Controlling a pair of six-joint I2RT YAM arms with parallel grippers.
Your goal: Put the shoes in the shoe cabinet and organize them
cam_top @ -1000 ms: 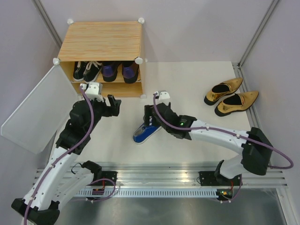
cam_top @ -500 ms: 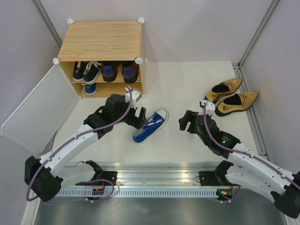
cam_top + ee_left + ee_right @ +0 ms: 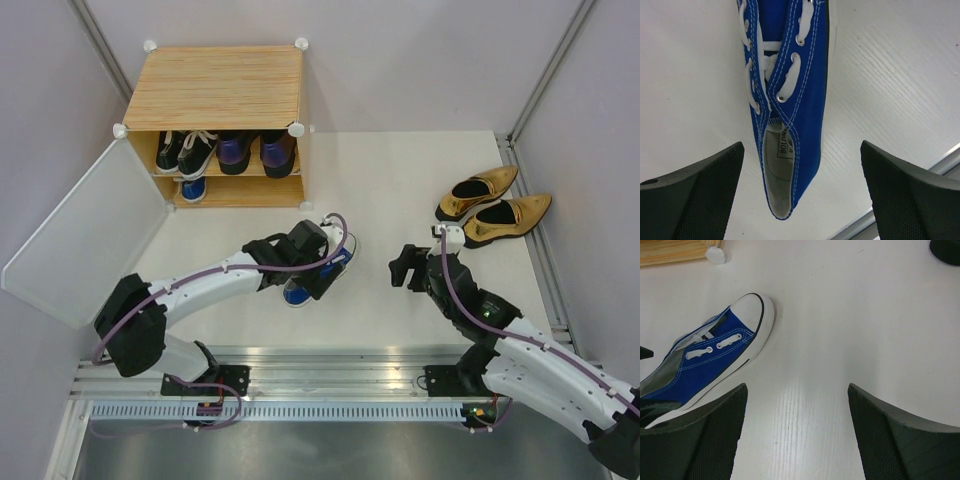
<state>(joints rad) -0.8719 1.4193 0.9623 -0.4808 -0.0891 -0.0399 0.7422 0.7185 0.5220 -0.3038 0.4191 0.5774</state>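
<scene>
Your left pincer (image 3: 801, 150) stands wide open and grips nothing. It hangs right over the loose blue sneaker (image 3: 790, 100), which lies on the white surface (image 3: 400, 190) in front of the shoe cabinet (image 3: 220, 90), laces up. In the left wrist view the sneaker's heel opening sits between your two fingers, with bare surface showing on both sides of it, so neither finger touches the shoe. Its toe runs away from you toward the top of that view. From the top camera the pincer covers the middle of the sneaker, and only the heel and the white toe cap show beyond it. Your right pincer (image 3: 405, 265) is also spread wide and empty. It hovers over bare surface just to the right of the sneaker's toe, apart from it, and its wrist view shows the toe cap off to the left of its fingers. The cabinet's door (image 3: 85, 235) hangs open to the left. On the top shelf you have the black sneakers (image 3: 185, 150) at the left and the purple heels (image 3: 255, 150) beside them. The other blue sneaker (image 3: 193, 187) sits at the left of the bottom shelf. The gold heels (image 3: 495, 208) lie side by side on the surface, well off to the right.
</scene>
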